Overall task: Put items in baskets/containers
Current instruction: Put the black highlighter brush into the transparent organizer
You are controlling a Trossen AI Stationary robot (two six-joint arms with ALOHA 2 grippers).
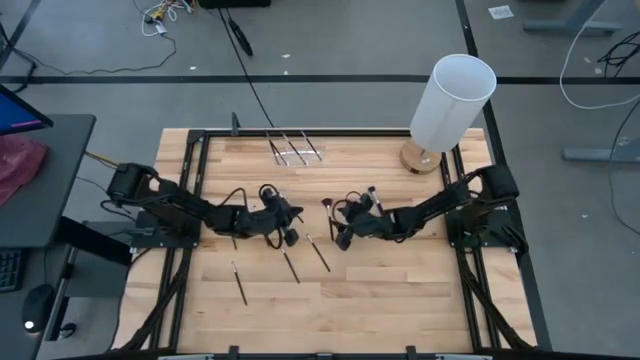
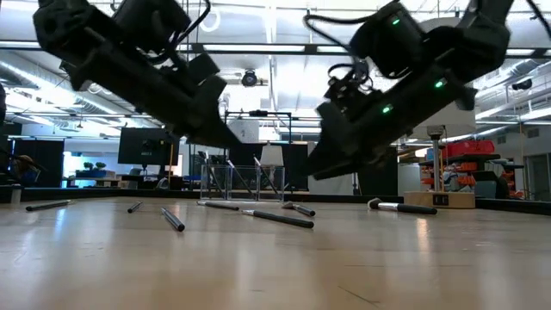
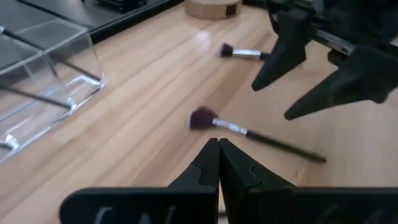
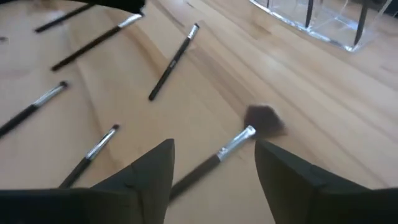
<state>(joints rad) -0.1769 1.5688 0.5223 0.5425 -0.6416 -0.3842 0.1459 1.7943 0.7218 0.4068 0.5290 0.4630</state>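
Several slim dark makeup brushes lie flat on the wooden table. One with a purple-brown tuft (image 4: 263,118) (image 3: 203,118) (image 1: 318,252) lies between the two arms. My right gripper (image 4: 214,155) (image 1: 343,238) is open and hovers over this brush, one finger on each side of the handle, touching nothing. My left gripper (image 3: 219,149) (image 1: 290,235) is shut and points at the same brush's tuft from the table's left, just short of it. The clear organiser box (image 1: 295,150) (image 3: 43,68) (image 4: 317,18) stands near the far edge with a few brushes in it.
A tall white cylinder on a round wooden base (image 1: 450,100) stands at the far right corner. Loose brushes lie toward the near edge (image 1: 239,282) (image 1: 291,265), and another lies beside the right gripper (image 3: 227,50). Black frame rails run along the table's left and right sides.
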